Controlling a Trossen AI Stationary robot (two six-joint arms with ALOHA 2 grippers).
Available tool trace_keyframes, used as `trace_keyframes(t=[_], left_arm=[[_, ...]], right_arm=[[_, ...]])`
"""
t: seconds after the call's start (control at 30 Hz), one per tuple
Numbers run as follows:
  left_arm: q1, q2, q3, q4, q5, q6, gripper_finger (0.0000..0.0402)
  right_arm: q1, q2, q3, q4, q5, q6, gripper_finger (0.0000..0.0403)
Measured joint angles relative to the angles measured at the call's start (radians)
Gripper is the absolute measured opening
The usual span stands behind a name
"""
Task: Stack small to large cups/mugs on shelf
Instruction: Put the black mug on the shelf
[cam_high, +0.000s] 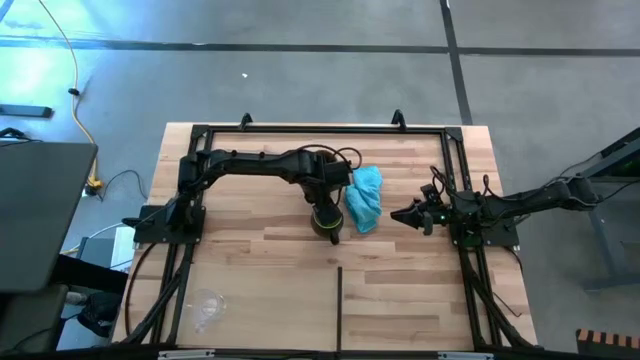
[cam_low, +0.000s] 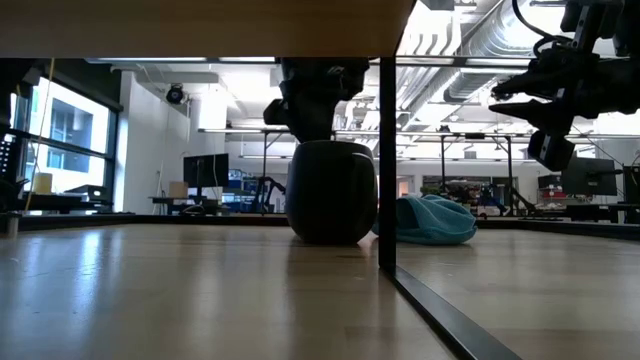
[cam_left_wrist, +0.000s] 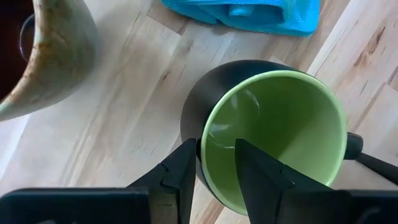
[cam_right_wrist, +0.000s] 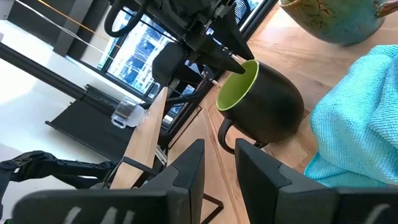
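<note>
We count three vessels, one cloth and two hands on the pale wooden bench (cam_high: 260, 290). The green mug (cam_high: 326, 222), dark outside and green inside, stands upright near the bench's middle, and the left hand (cam_left_wrist: 216, 163) is open at its rim, one finger inside and one outside. Just beside the mug, on the side toward the right arm, lies the single light-blue cloth (cam_high: 364, 198), touching or nearly touching it. A brown mug (cam_left_wrist: 53, 53) sits close to the green mug on the side away from its handle; only part of it shows. The tiny clear cup (cam_high: 207, 305) lies well apart from the green mug, near the bench's front left edge. The right hand (cam_high: 407, 215) hangs beyond the cloth from the mug, fingers a little apart, holding nothing.
</note>
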Motion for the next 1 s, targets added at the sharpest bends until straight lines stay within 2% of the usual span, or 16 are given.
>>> trace_keyframes(t=[0.43, 0.77, 1.0], left_arm=[[0.002, 0.000, 0.000, -0.008, -0.006, 0.000, 0.0099], [0.003, 0.000, 0.000, -0.006, -0.002, 0.001, 0.0045], [0.003, 0.000, 0.000, -0.005, 0.019, 0.003, 0.0035]], right_arm=[[0.000, 0.000, 0.000, 0.000, 0.000, -0.018, 0.0081], [0.000, 0.000, 0.000, 0.000, 0.000, -0.018, 0.0081], [0.000, 0.000, 0.000, -0.001, 0.000, -0.018, 0.0081]])
